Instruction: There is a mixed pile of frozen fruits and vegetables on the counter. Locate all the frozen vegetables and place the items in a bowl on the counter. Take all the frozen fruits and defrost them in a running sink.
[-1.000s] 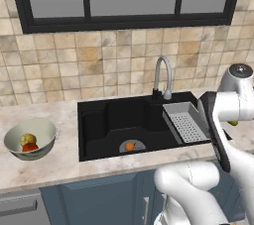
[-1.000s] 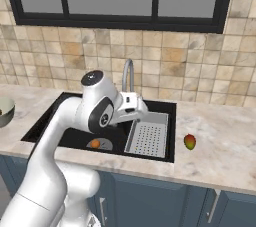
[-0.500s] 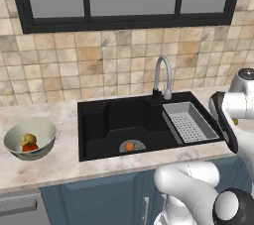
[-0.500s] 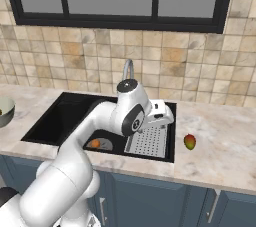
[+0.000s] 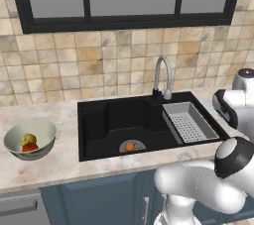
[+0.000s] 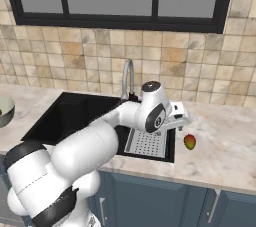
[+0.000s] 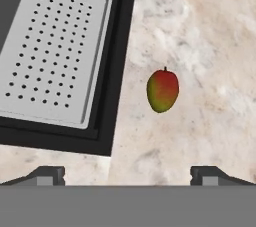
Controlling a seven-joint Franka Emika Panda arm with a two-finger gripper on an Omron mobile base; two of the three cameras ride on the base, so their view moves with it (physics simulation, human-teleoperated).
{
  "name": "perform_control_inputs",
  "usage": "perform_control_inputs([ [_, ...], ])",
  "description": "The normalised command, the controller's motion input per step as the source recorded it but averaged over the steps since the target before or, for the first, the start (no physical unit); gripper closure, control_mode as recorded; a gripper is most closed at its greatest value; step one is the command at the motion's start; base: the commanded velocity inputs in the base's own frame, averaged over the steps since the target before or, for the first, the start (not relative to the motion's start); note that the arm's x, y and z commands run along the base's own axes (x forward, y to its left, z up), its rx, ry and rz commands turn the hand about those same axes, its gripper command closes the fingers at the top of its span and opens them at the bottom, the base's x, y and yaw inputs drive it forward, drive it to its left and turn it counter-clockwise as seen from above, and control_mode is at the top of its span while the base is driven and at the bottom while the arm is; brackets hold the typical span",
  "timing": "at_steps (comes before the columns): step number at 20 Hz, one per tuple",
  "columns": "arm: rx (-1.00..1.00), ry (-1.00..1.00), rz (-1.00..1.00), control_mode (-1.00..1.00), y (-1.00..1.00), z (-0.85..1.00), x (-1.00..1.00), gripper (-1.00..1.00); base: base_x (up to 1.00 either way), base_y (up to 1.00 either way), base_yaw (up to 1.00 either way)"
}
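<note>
A red-green mango-like fruit (image 7: 162,90) lies on the beige counter (image 7: 205,41) just right of the black sink (image 6: 70,116). My gripper (image 6: 181,122) hovers open above and slightly left of this fruit (image 6: 189,142), nothing between its fingertips (image 7: 48,175). A small orange ball (image 5: 129,145) rests by the drain in the sink (image 5: 114,120). The pale grey-green bowl (image 5: 43,129) stands on the counter left of the sink, with a yellowish piece (image 5: 28,140) and a red round piece (image 5: 31,147) inside it.
A grey perforated tray (image 7: 55,51) fills the sink's right part, next to the fruit. The curved chrome faucet (image 5: 162,76) rises behind the basin. A tiled wall and dark window frame back the counter. Counter surface (image 6: 225,146) stretches right of the fruit.
The arm has swung to the right, from above the sink and tray to above the counter beside the red-green fruit. The gripper stayed open; the produce has not moved.
</note>
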Motion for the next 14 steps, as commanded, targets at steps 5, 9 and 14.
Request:
perform_control_inputs([
  [5, 0.02, 0.08, -0.05, -1.0, -0.38, -0.29, 0.42, -1.0, 0.0, 0.0, 0.0],
  [9, 0.05, 0.08, -0.03, -1.0, -0.34, -0.41, 0.36, -1.0, 0.0, 0.0, 0.0],
  [14, 0.06, 0.06, -0.03, -1.0, -0.36, -0.35, 0.36, -1.0, 0.0, 0.0, 0.0],
])
